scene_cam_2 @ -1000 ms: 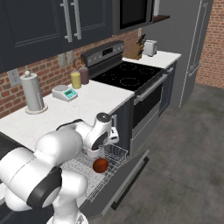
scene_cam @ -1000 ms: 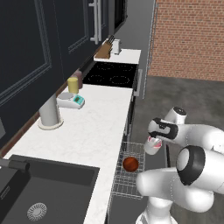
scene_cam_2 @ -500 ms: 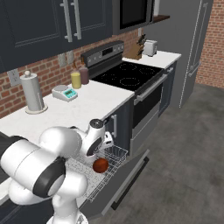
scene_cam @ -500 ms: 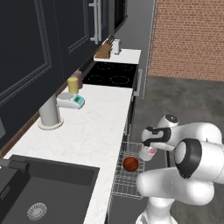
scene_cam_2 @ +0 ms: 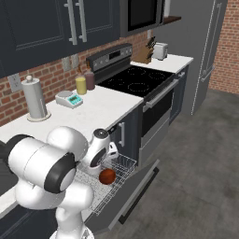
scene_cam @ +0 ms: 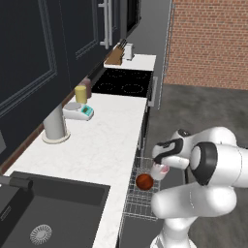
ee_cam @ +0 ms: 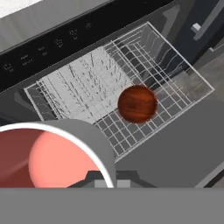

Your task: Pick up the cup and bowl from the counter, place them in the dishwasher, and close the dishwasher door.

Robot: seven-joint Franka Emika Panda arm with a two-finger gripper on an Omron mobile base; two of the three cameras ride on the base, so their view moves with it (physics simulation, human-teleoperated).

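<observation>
While the sink [scene_cam: 53, 213] is being cut off at the 7 o'clock corner of the left base view, the white counter [scene_cam: 104, 145] is running away toward 12 o'clock, carrying a tall pale grey cylinder [scene_cam: 54, 124] on a round base, a small scale [scene_cam: 79, 111] and a yellow cylinder [scene_cam: 81, 94], with a darker jar half hidden behind the yellow one. Beyond them the black cooktop [scene_cam: 122, 82] and a knife block [scene_cam: 115, 55] are sitting small and hard to read.

To the right of the counter edge, the dishwasher's wire rack [scene_cam: 138, 206] is standing pulled out over the lowered dishwasher door [scene_cam_2: 135, 189], and the bowl [scene_cam: 144, 181] is lying in it, looking like a glossy brown ball. Whether it is lying mouth down I cannot tell. The arm's white body is covering the rack's right part in the left base view and its near part in the right base view.

Just at 1 o'clock of the bowl, the gripper [scene_cam: 160, 164] is hanging over the rack, clamped narrow on the cup [scene_cam: 159, 170], whose pale wall and pink rim are peeking out below the hand. The fingertips themselves are showing at the cup's rim in the hand view. In the hand view the cup [ee_cam: 48, 157] is swelling across the 8 o'clock corner, cut off by the edge, its salmon inside facing the camera, while the bowl [ee_cam: 137, 103] is resting on the grid near the rack's [ee_cam: 87, 87] middle.
</observation>
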